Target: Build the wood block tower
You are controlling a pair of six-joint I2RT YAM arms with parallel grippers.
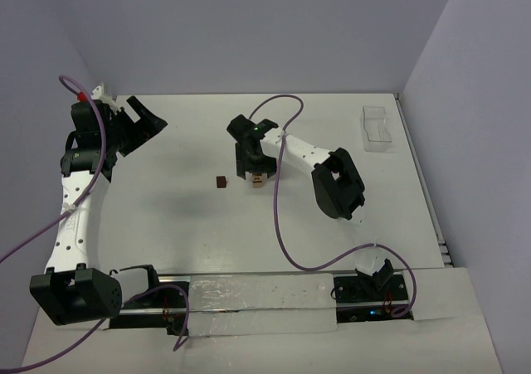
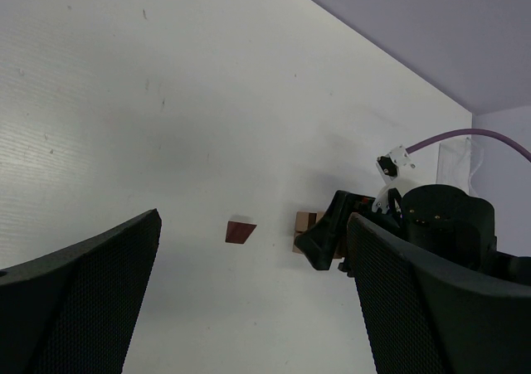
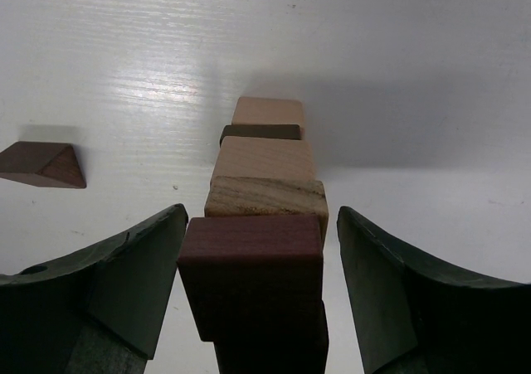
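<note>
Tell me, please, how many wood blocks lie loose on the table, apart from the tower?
1: a dark brown block lies left of the tower, not touching it. Others could be hidden under the right arm.

The left arm [image 1: 75, 208] and right arm [image 1: 307, 152] are made of white links joined by black housings. A purple cable [image 1: 280, 225] is run along each, and the black fingers [image 2: 75, 299] are finely textured.

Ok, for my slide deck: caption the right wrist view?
Open right end effector straddles the tower; a loose brown block lies nearby.
</note>
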